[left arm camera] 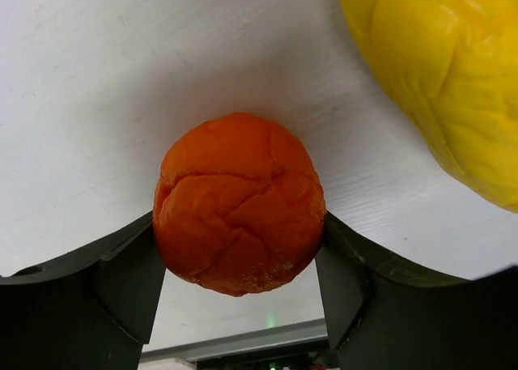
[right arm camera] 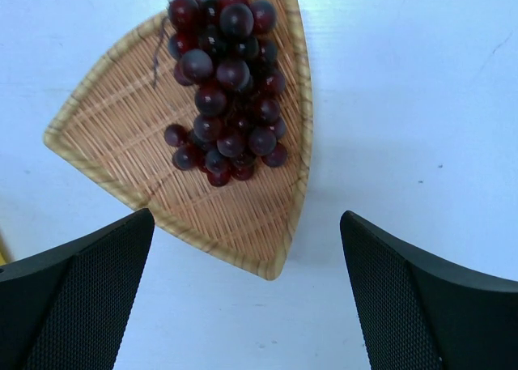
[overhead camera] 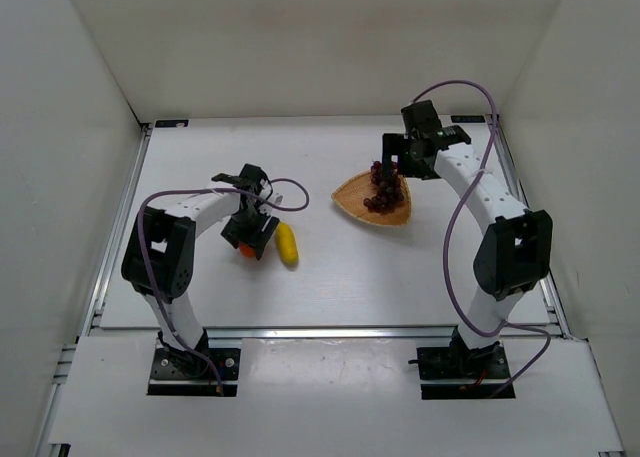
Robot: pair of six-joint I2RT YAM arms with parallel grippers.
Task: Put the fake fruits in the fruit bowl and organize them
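The orange ball [left arm camera: 239, 202] sits between the two dark fingers of my left gripper [left arm camera: 239, 228], which touch it on both sides just over the table. In the top view the ball [overhead camera: 243, 248] shows under the left gripper [overhead camera: 252, 235]. The yellow banana [overhead camera: 287, 244] lies right beside it, and also shows in the left wrist view [left arm camera: 441, 78]. The grape bunch [right arm camera: 227, 87] lies in the wicker fruit bowl [right arm camera: 113, 135], toward its far side. My right gripper [right arm camera: 247, 297] is open and empty, hovering above the bowl's far corner. In the top view the right gripper [overhead camera: 393, 167] is over the bowl [overhead camera: 352, 199].
White walls enclose the table on the left, back and right. A metal rail [overhead camera: 330, 332] runs along the near edge of the table. Purple cables loop off both arms.
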